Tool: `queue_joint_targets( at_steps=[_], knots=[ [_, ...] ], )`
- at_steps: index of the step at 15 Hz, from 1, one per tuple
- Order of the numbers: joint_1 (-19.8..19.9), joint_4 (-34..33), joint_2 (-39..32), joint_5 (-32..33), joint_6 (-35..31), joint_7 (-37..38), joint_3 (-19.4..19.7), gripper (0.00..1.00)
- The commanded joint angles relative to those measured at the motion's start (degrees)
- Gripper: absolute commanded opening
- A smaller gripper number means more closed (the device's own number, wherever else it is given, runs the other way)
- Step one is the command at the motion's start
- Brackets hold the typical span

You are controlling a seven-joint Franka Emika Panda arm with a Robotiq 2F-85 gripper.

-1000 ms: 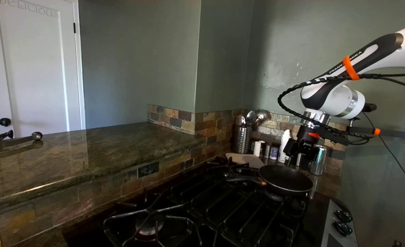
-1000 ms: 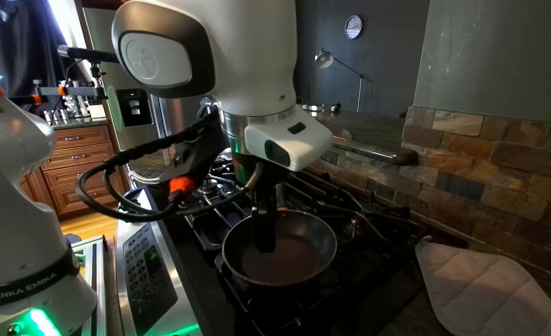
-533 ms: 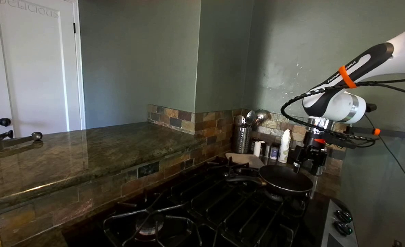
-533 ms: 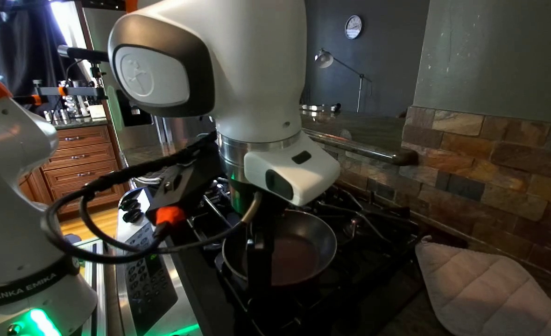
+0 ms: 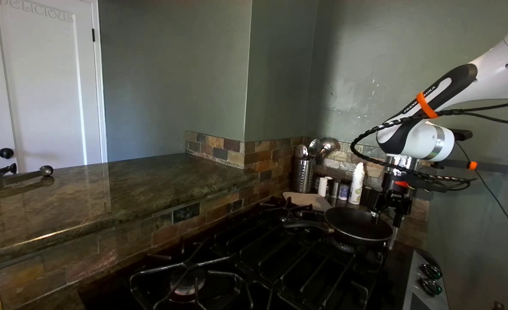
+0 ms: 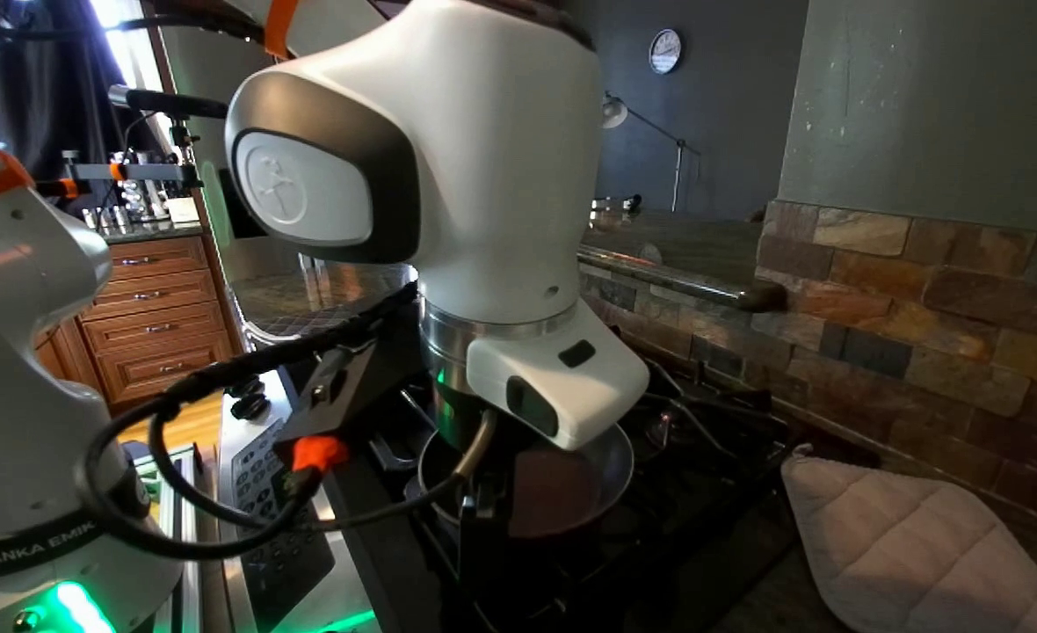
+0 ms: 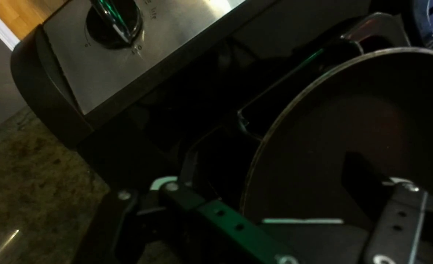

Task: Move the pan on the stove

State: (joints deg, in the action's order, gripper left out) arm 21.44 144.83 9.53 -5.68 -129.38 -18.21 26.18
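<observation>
The pan (image 5: 353,224) looks matt inside, shiny at the edge. On the stove (image 5: 271,262), metal grates (image 5: 162,270) gleam; the panel (image 7: 128,66) is satin steel. To my eye the counter (image 5: 120,189) is polished stone, the tiles (image 6: 914,299) rough stone, the pot holder (image 6: 914,545) quilted cloth.

Pan (image 5: 352,222) and stove (image 5: 394,269) are black — the tiles (image 6: 984,294) patchy orange, brown and grey.

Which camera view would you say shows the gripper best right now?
The wrist view: there the gripper is close up, its fingers spread, one over the pan, one outside it. In an exterior view both fingers show, but the gripper is small and dark; in an exterior view the arm hides its upper part.
</observation>
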Motion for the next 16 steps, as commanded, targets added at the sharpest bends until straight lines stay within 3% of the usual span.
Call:
queue_joint_targets(
  at_steps=[1,8,9,11,13,15,16],
  knots=[
    [-0.19,-0.84,-2.54,-1.17,-1.30,1.04,-0.71,1.00],
    [-0.20,-1.25,-3.99,-1.26,-2.64,4.21,-1.87,1.00],
    [-0.22,-1.24,-4.14,-1.33,-2.89,4.60,-2.04,0.92],
    [-0.16,-1.21,-4.42,-1.19,-3.42,5.46,-2.34,0.66],
    [-0.10,-1.20,-4.52,-1.17,-3.48,6.11,-2.52,0.49],
    [-0.10,-1.19,-4.53,-1.30,-3.41,6.48,-2.61,0.37],
    [-0.10,-1.22,-4.55,-1.34,-3.35,6.70,-2.63,0.37]
  ],
)
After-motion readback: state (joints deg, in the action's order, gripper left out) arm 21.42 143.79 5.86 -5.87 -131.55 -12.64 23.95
